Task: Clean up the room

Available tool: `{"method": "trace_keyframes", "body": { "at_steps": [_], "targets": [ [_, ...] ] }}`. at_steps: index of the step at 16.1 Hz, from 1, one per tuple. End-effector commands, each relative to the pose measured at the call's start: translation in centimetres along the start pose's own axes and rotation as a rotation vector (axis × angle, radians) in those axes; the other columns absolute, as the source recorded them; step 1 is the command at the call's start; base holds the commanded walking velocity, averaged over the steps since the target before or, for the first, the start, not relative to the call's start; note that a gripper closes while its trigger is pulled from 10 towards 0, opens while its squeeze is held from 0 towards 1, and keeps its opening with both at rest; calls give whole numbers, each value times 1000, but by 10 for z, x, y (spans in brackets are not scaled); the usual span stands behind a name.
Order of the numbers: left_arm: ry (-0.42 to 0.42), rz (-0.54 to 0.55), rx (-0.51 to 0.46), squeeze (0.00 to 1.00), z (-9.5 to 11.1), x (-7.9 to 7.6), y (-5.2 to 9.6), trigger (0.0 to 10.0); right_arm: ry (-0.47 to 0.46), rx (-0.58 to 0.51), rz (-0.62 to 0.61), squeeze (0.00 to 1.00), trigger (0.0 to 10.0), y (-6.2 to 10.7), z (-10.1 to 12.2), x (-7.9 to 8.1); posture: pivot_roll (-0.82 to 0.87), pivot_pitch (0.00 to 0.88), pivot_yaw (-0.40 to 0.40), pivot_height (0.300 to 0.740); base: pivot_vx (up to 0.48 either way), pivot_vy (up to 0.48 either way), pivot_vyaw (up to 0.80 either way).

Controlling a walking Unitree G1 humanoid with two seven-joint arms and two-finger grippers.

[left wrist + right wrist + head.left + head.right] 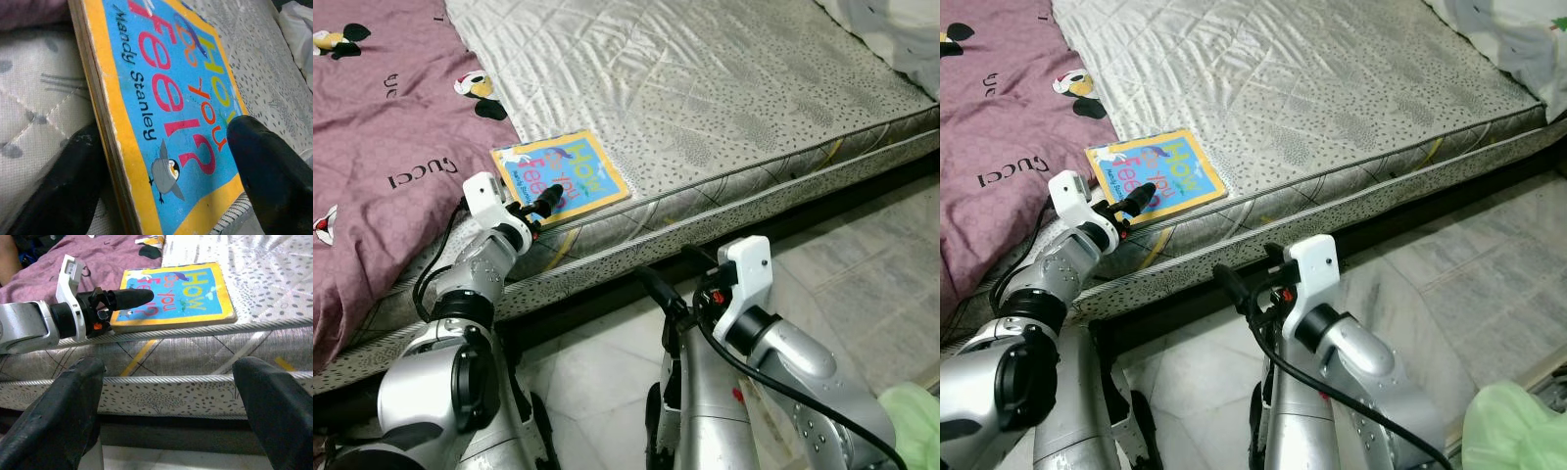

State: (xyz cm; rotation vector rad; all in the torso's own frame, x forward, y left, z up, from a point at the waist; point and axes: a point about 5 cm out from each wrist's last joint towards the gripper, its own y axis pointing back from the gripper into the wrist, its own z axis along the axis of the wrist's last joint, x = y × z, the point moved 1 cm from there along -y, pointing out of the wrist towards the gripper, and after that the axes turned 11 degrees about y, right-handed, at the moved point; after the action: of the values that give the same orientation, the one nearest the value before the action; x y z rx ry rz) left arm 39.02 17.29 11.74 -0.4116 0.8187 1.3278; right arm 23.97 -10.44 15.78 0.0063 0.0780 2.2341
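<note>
By the bed frame, right gripper [166, 406] hangs wide open, while left gripper [546, 203] straddles the picture book's [570, 171] left edge on the mattress [724, 117], fingers parted to pinch it.

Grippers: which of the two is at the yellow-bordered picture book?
The left gripper: its black fingers straddle the yellow-bordered blue picture book's left edge on the grey quilted mattress. The right gripper hangs higher, beside the mattress.

One book [561, 173] is lying on one mattress [724, 88]. One purple blanket [382, 127] is covering its left part. One green bag [1518, 426] is sitting on the floor. Two grippers are showing: the left gripper [546, 203] and the right gripper [671, 284].
</note>
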Motion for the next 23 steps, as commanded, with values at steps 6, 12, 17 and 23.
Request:
{"method": "trace_keyframes", "body": {
  "at_steps": [6, 12, 17, 23],
  "targets": [
    [105, -5, 17, 0, 2, 8, 2, 0, -19, -26, 35, 0, 10000, -1, 7, -1, -214, 161, -47, 477, 0, 0, 0],
    [88, 5, -11, 0, 10, 11, 4, 0, -14, -49, 21, 0, 10000, -12, 10, -9, -188, 133, -45, 477, 0, 0, 0],
    [97, 5, -29, 0, 17, 13, 5, 0, 19, -66, -81, 0, 10000, -20, 11, -23, -174, 116, -39, 477, 0, 0, 0],
    [128, 10, -80, 0, 24, 14, 6, 0, 51, -84, -85, 0, 10000, -33, 14, -29, -142, 83, -63, 477, 0, 0, 0]
  ]
}}
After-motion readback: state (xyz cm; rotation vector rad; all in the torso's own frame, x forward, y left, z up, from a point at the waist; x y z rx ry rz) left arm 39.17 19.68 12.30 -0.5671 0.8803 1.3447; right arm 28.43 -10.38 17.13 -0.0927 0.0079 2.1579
